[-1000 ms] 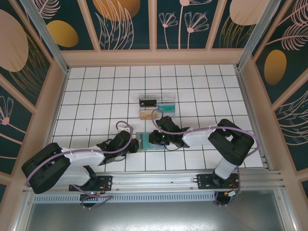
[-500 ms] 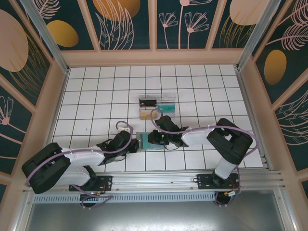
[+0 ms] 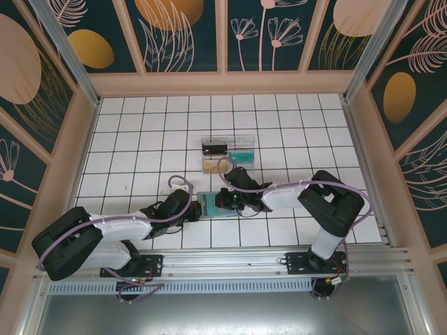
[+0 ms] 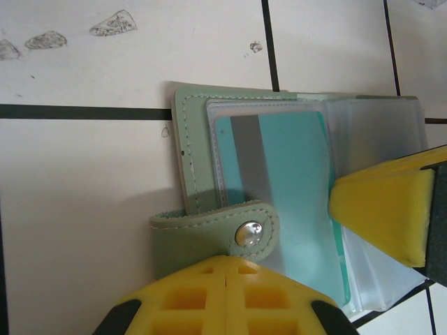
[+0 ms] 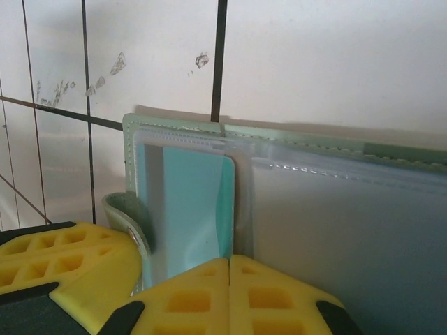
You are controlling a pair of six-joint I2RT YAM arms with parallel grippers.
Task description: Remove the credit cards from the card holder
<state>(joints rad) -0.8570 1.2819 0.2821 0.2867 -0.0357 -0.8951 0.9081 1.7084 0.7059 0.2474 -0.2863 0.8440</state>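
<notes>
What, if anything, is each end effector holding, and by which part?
Left end effector, shut, holds the card holder by its snap strap; right end effector, shut, meets the teal card's edge.

Place: a robot test cell in a lab.
Table (image 3: 140, 132): white tiles in a black grid, boxed in on three sides.
Walls (image 3: 183, 35): printed teal panels with plant motifs, set in wooden frames.
Mounting: left arm (image 3: 119, 227) and right arm (image 3: 307, 195) bolted to an aluminium rail (image 3: 230, 259) at the near edge.
</notes>
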